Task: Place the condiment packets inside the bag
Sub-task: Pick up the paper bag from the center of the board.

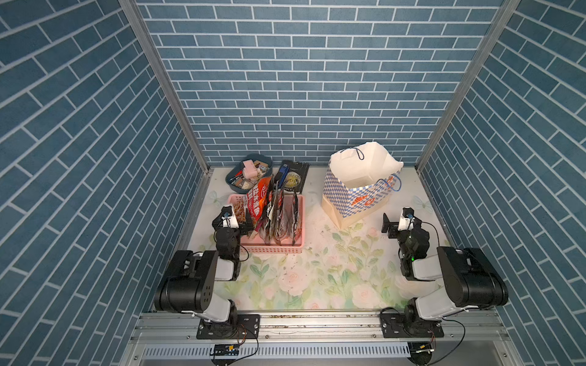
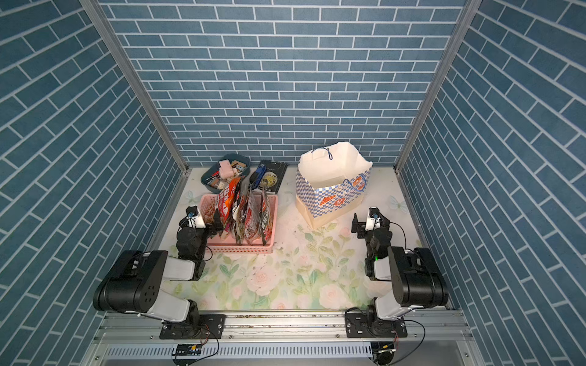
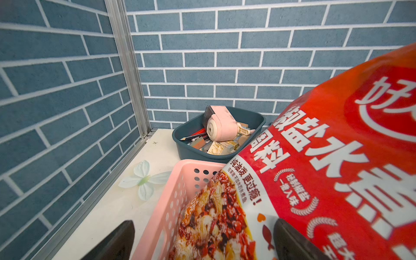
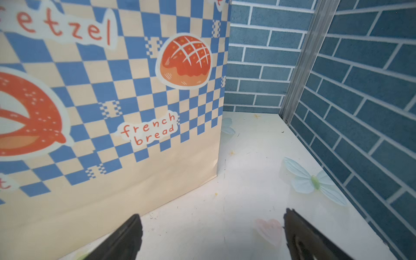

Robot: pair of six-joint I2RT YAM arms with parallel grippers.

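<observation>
Condiment packets [image 1: 258, 202] in pink basket [image 1: 272, 249]

light: even, bright | shadows: soft | wrist views: edges bent, foreground blurred

Condiment packets [image 1: 258, 202] stand in basket [image 1: 272, 248], left of bag [image 1: 348, 196]; tub [image 1: 231, 183] and book [image 1: 299, 172] lie behind basket, all on table [image 1: 317, 279]

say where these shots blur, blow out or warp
In both top views: the wide lens splays the walls, and the bag is nearly blown out inside; left wrist view: the red packet looms close, print soft at the edge, the dark blue tub sharp; right wrist view: the bag print blurs at the frame edge.
</observation>
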